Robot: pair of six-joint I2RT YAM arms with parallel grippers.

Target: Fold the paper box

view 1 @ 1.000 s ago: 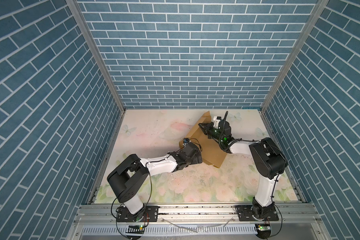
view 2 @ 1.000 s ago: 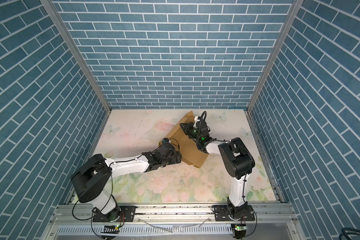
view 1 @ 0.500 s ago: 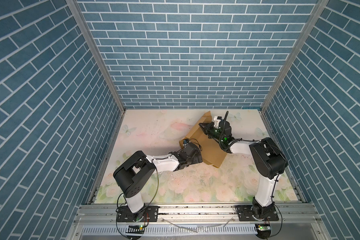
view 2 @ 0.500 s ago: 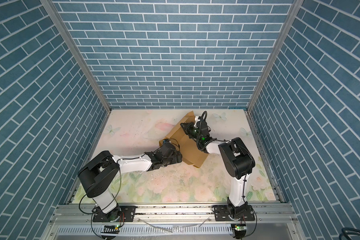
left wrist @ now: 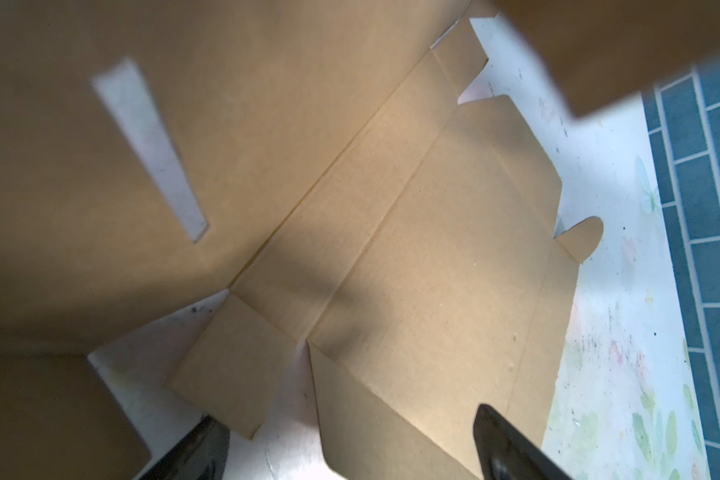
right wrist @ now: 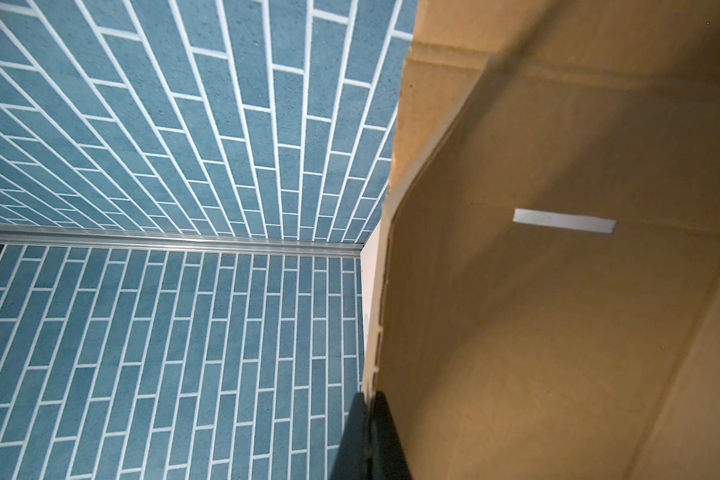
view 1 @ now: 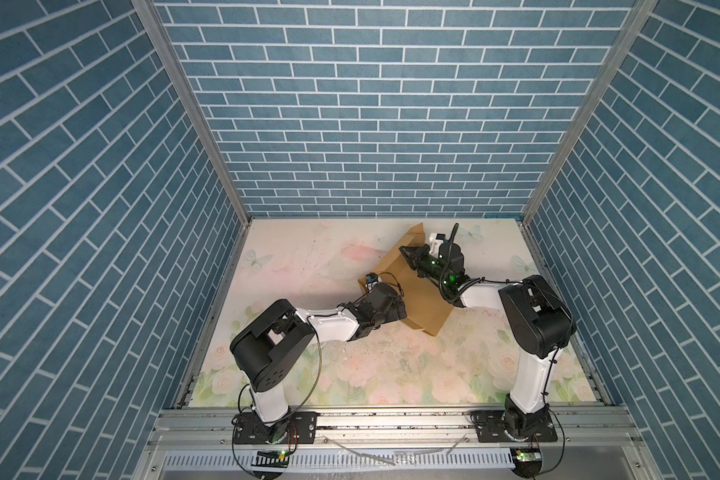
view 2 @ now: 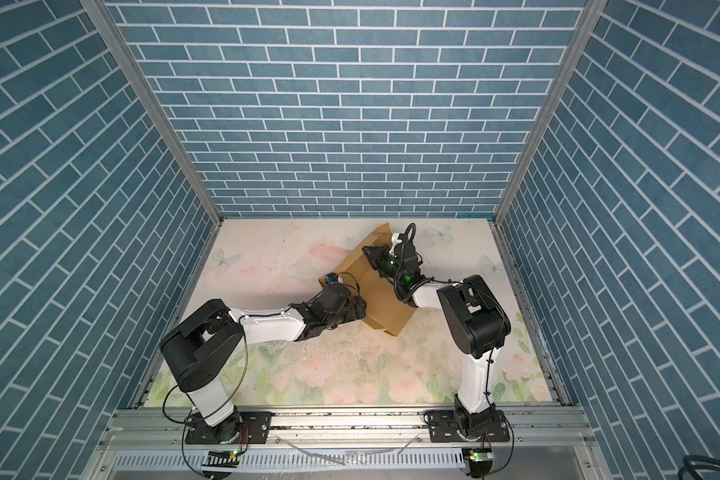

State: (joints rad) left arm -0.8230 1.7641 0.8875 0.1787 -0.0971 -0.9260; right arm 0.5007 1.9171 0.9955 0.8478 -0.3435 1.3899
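Blue brick walls (view 1: 371,124), floral tabletop (view 1: 300,266); left jaws spread, right jaws pinch the paper box (view 1: 422,305).

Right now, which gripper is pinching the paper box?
The right gripper: its jaws are shut on the raised edge of the paper box. The left gripper is wide open over the cardboard, pinching nothing.

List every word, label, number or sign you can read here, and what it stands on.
None: no readable text in any view.
The box is plain brown cardboard, no print.
The table shows only flowers and butterflies; the walls only a brick pattern.
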